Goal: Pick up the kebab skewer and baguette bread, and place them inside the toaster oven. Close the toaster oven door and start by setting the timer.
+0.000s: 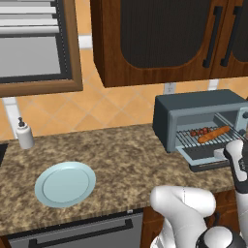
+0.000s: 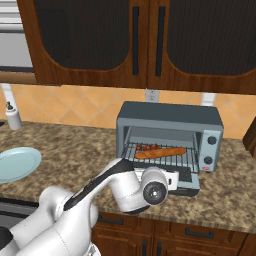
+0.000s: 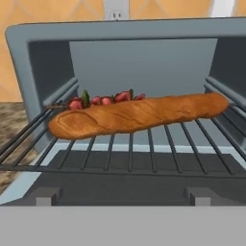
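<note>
Both foods are in: the baguette bread (image 3: 139, 115) lies across the wire rack (image 3: 129, 153) of the toaster oven (image 2: 170, 135), with the kebab skewer (image 3: 103, 100) just behind it. The toaster oven door (image 1: 206, 157) hangs open, flat in front. The jaws are wide apart and hold nothing. 2 steps remain, by my judgement: shutting the door and setting the timer.

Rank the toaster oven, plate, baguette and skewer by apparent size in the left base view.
1. Toaster oven, though partly cut off at the right edge.
2. Plate, which sits nearer the camera, so its rank is unsure.
3. Baguette.
4. Skewer, partly hidden behind the baguette.
</note>
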You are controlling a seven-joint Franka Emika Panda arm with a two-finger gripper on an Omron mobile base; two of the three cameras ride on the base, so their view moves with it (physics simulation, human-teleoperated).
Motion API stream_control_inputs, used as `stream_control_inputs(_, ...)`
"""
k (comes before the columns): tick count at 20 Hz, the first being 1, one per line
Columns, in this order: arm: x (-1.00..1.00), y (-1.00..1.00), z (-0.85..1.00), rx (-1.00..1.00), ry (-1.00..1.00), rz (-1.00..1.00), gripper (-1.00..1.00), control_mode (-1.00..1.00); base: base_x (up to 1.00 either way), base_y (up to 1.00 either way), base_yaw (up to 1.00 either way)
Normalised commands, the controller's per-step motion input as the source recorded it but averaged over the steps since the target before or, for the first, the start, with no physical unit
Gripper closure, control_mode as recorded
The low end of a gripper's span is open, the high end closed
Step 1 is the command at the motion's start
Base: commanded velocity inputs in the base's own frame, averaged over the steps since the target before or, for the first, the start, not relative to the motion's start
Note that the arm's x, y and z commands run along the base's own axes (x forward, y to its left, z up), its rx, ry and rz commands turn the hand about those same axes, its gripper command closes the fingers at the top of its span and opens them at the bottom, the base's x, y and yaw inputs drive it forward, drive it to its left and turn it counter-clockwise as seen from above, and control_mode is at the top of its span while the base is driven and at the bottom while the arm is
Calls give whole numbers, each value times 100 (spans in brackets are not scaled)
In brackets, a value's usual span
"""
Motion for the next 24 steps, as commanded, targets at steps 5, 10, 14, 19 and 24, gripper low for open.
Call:
stream_control_inputs(5,16,-5,0,0,0,0,-100,-100,0,0,0)
stream_control_inputs(10,15,-8,0,0,0,-3,-100,-100,0,0,0)
stream_control_inputs(14,19,0,0,0,0,-2,-100,-100,0,0,0)
stream_control_inputs(19,4,0,-10,0,0,0,-100,-100,0,0,0)
stream_control_inputs(24,0,0,-11,0,0,0,-100,-100,0,0,0)
